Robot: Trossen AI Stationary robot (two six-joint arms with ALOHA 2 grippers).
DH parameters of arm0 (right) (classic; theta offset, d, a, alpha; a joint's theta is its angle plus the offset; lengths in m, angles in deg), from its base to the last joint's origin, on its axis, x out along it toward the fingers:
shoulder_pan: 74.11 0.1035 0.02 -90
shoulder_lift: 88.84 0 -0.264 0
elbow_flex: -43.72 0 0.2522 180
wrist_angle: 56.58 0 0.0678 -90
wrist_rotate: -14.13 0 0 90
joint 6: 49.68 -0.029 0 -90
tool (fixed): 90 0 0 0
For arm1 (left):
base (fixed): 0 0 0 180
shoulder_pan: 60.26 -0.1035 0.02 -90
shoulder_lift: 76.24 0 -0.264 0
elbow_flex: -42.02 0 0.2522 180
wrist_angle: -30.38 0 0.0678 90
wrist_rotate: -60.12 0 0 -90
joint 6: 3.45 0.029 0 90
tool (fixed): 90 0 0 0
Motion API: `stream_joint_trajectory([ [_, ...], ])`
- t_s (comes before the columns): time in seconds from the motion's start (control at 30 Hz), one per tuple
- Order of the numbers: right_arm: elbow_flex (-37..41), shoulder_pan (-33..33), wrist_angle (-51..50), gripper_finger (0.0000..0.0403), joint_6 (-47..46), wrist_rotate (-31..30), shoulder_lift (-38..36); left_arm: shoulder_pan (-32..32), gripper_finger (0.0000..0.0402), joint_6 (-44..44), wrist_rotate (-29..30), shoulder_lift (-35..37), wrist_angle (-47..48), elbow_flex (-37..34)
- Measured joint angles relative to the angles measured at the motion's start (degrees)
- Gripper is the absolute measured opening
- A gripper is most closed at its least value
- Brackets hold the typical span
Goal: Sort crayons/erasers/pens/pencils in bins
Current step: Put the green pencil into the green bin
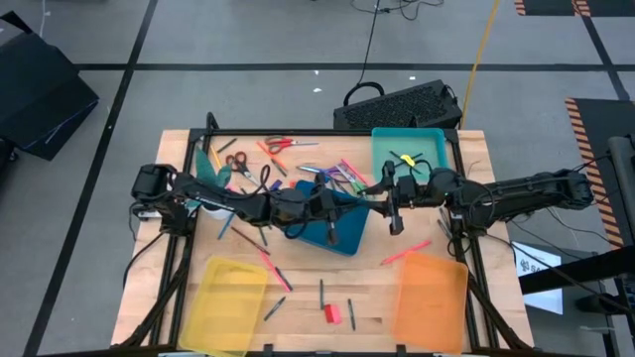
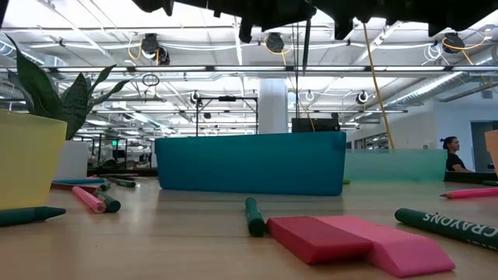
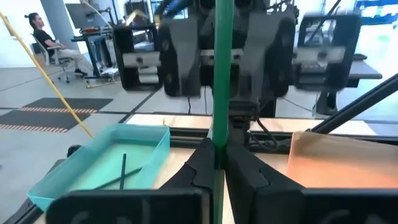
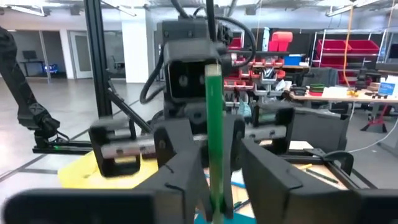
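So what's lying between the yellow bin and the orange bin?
High view: between the yellow bin and orange bin lie a red eraser and a few dark thin sticks.

Dark blue bin partly hidden under both arms in high view. Green stick cut off at top and bottom edges in left wrist view. Yellow bin cropped at left edge in low view. Clutter items too small to sort.

Four bins: one behind, one mid-table, two in front flanking an eraser.
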Motion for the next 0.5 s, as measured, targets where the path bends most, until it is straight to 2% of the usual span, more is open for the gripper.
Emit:
stream_joint_trajectory([
  [0.2,0.0,0.0,-0.18,0.0029,0.02,0.07,0.0,0.0,0.002,-0.41,-0.02,-0.09,-0.21,-0.02],
  [0.3,0.0,0.0,-0.1,0.0011,-0.08,0.07,-0.04,-0.15,0.0028,-0.84,0.0,-0.09,-0.73,-0.02],
  [0.4,-0.02,0.36,-0.18,0.0026,-0.25,-0.03,-0.04,-0.42,0.0021,-1.65,-0.14,-0.09,-0.8,-0.02],
  [0.5,-0.02,0.61,-0.72,0.0069,-1.09,-0.34,-0.04,-0.58,0.0014,-1.63,-0.4,-0.09,-1.11,-0.02],
])
